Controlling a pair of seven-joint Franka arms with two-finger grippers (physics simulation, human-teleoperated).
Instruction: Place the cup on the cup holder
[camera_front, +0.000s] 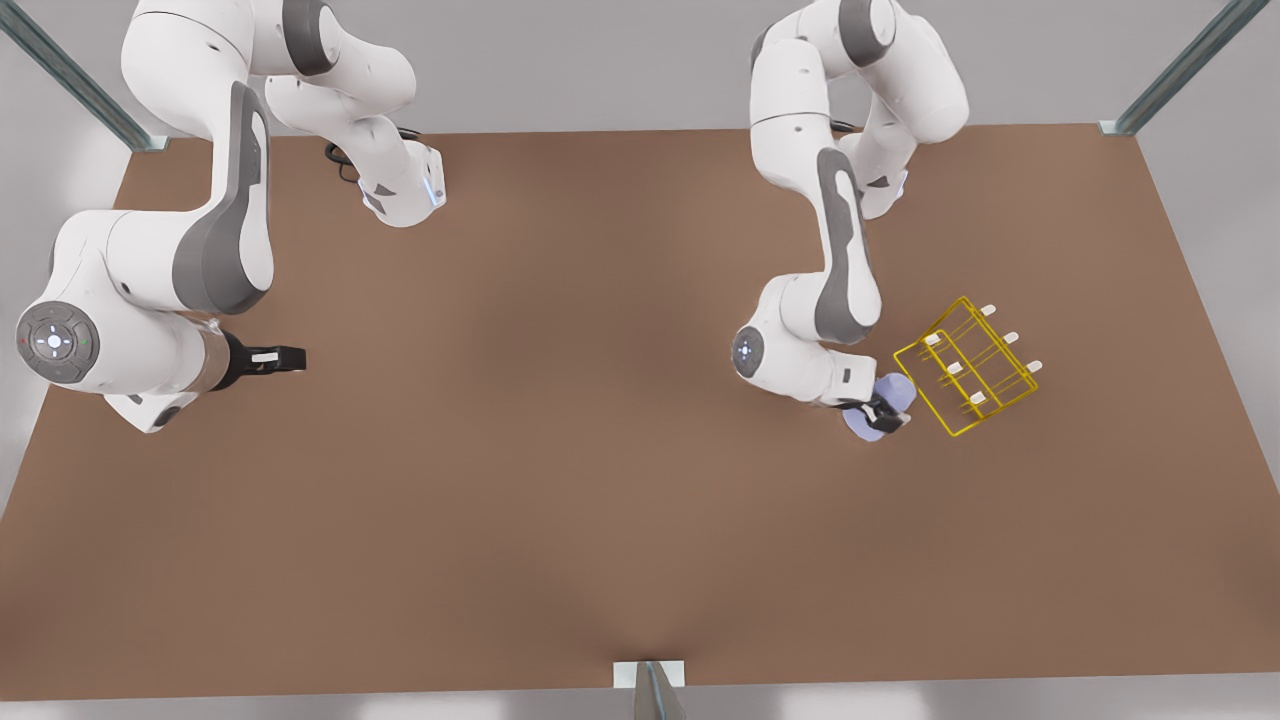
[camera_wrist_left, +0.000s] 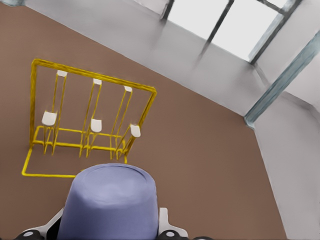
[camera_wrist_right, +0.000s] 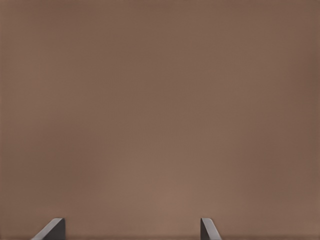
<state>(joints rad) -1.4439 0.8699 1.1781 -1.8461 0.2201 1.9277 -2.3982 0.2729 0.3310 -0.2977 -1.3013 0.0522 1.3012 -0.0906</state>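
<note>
The lavender-blue cup (camera_front: 893, 391) hangs just off the near-left corner of the yellow wire cup holder (camera_front: 922, 392), on the front view's right. My left gripper (camera_front: 880, 410) is shut on the cup, its dark fingers across the cup's middle. In the left wrist view the cup (camera_wrist_left: 111, 200) sits between the light fingers (camera_wrist_left: 165, 221), with the cup holder (camera_wrist_left: 95, 76) and its white-tipped pegs right beyond it. My right gripper (camera_front: 290, 358) waits open over bare table on the front view's left, its fingertips (camera_wrist_right: 210, 229) spread apart.
The brown table (camera_front: 600, 450) spreads wide between the two arms. Metal frame posts (camera_front: 1180, 70) stand at the far corners, and a bracket (camera_front: 650, 680) sits at the middle of the near edge. The left arm's wrist (camera_front: 840, 260) leans over the table beside the rack.
</note>
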